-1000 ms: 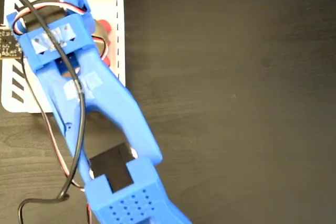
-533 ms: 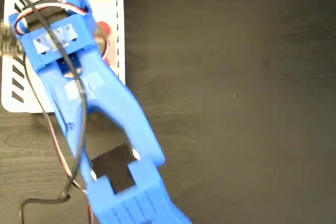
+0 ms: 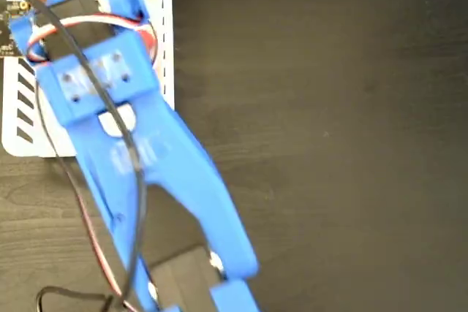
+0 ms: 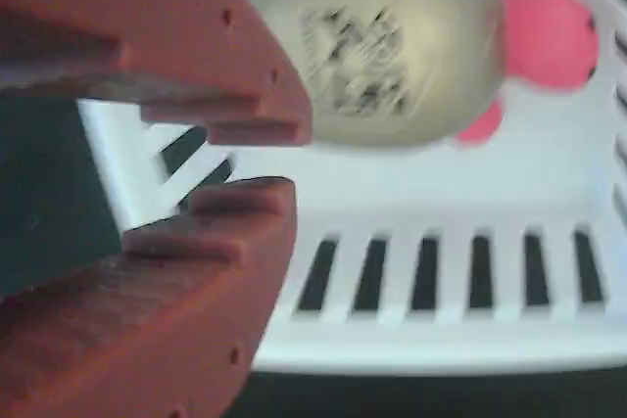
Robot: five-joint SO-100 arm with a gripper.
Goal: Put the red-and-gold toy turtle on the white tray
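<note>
**Arm extended over the tray, turtle released**

The blue arm (image 3: 146, 158) slants from the lower edge up-left across the dark tabletop (image 3: 329, 144) over the white tray (image 3: 167, 49). In the wrist view, the red fingers (image 4: 196, 271) stand slightly parted, gripping nothing. The red-and-gold toy turtle (image 4: 382, 46) rests on the tray, just beyond the fingertips.

Blue arm (image 3: 146, 158) now sits lower and further right over the white tray, hiding the red-and-gold toy turtle (image 4: 392, 41) in the fixed view.
</note>
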